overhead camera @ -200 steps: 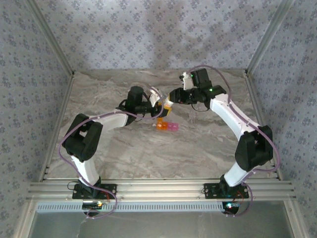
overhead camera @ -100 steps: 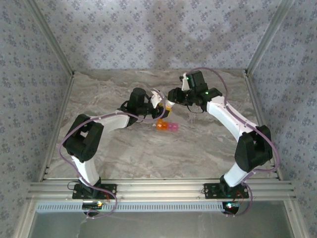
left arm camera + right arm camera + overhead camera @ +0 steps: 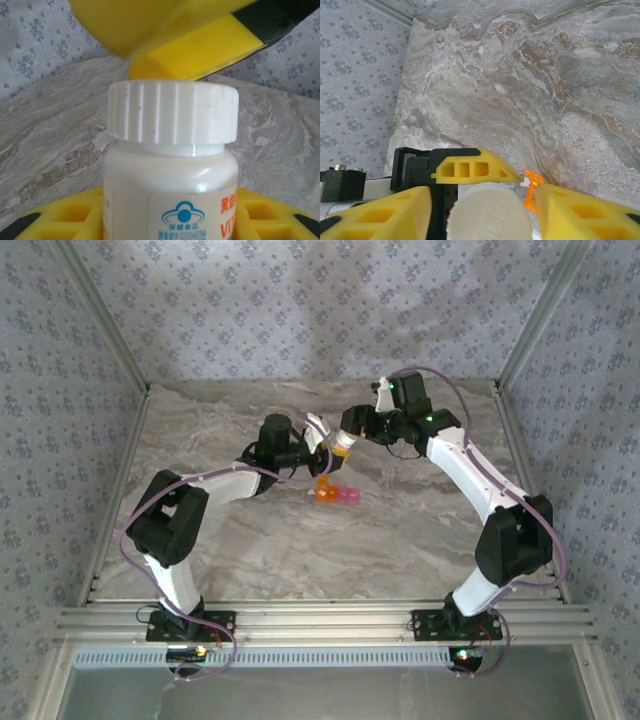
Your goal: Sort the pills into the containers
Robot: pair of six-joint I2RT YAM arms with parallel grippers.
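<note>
A small white bottle (image 3: 170,190) with a ribbed white cap (image 3: 172,112) stands upright in my left gripper (image 3: 170,222), whose yellow fingers are shut on its body. From above, the bottle (image 3: 338,450) hangs over the table's middle, with the left gripper (image 3: 330,450) to its left. My right gripper (image 3: 484,196) hovers over the cap (image 3: 487,212), open, with a gap on each side. It reaches in from the right (image 3: 350,433). The containers, orange (image 3: 325,494) and pink (image 3: 348,497), lie on the table just in front. The pills are out of view.
The marble table (image 3: 420,530) is walled by patterned panels on three sides. An aluminium rail (image 3: 320,625) runs along the near edge by the arm bases. A corner of the orange compartment (image 3: 531,195) peeks out below the bottle.
My right gripper, shut at the bottle's cap a second ago, has opened around it, and its wrist has shifted slightly toward the back. The left gripper still holds the bottle in place.
</note>
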